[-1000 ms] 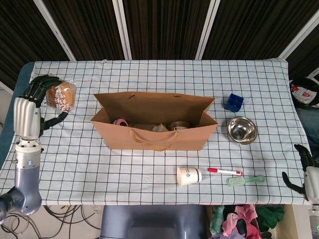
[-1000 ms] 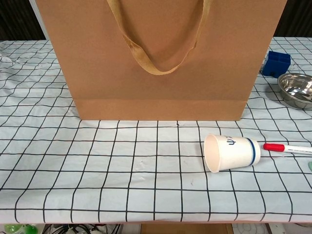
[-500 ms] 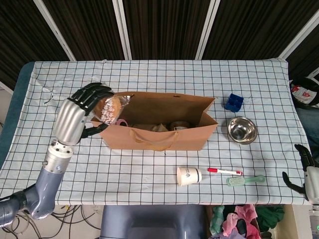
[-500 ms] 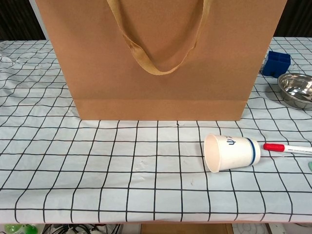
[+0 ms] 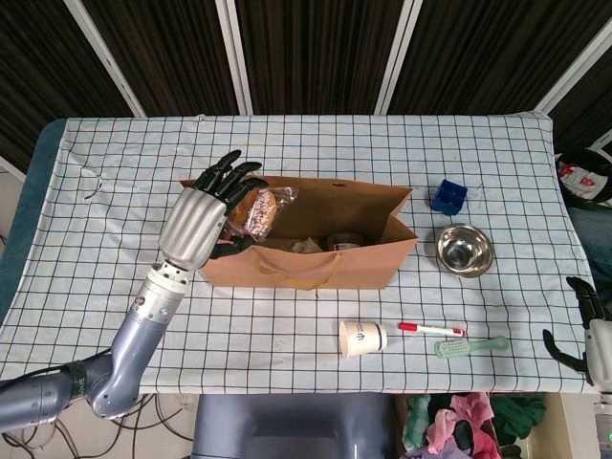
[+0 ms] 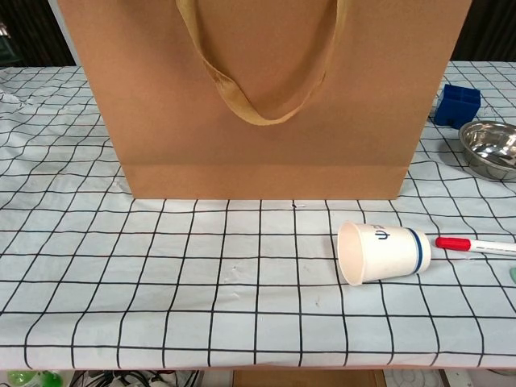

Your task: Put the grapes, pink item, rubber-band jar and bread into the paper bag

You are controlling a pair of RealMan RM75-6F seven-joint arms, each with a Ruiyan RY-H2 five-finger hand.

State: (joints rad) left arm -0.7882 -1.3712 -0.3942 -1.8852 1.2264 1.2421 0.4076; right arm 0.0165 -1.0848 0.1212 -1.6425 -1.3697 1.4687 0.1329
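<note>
Bread (image 5: 259, 212) over left end of paper bag (image 5: 316, 260), left hand (image 5: 203, 226) fingers spread wide beside it, so probably mid-drop; right hand (image 5: 587, 335) idle lower right, fingers open.

I read setting as lab or test room, not home. Bench (image 5: 497, 143) draped in white black-grid cloth, set against dark slatted wall panels (image 5: 306, 48) with pale diagonal frames. Loose cables (image 5: 153, 406) hang under bench front edge. Heap of coloured cloth (image 5: 469, 421) on floor below. Odd mixed props on bench: blue cube (image 5: 448, 196), steel bowl (image 5: 466, 251), paper cup (image 6: 384, 251), marker (image 5: 430, 329).
</note>
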